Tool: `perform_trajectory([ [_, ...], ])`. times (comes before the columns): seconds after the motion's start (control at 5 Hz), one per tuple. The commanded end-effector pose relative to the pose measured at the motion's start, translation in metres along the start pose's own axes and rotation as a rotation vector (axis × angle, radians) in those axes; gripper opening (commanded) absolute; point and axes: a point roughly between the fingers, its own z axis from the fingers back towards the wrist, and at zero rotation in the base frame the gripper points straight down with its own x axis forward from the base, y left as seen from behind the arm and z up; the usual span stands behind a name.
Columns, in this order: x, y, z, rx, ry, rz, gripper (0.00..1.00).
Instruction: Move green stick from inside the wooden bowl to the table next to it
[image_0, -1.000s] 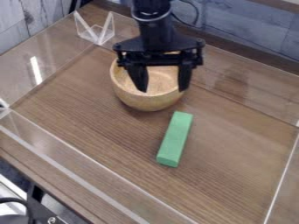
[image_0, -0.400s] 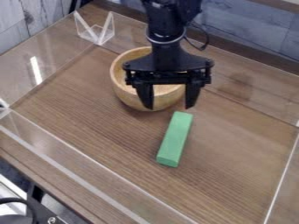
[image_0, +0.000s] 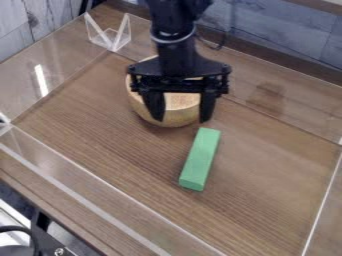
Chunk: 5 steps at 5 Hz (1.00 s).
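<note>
Pincer spread wide, empty, pointing straight down over the near rim of the wooden bowl, fingers either side of the bowl's front. Green stick out of the bowl, flat on the table, nearer the camera than the bowl and to its right, close by but not touching, long axis tilted. Beyond the bowl, clear acrylic wall at the table's far edge.

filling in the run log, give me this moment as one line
green stick: on table beside wooden bowl | bowl: no stick inside | end effector: open, empty, over bowl
</note>
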Motion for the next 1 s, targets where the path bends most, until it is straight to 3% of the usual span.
perform_trajectory([
  [0.0, 0.006, 0.013, 0.027, -0.027, -0.050, -0.002, 1.00],
  [0.2, 0.015, 0.031, 0.045, -0.044, -0.061, -0.009, 1.00],
  [0.4, 0.026, 0.042, 0.046, -0.050, -0.071, -0.039, 1.00],
  [0.8, 0.036, 0.046, 0.031, -0.038, -0.093, -0.066, 1.00],
])
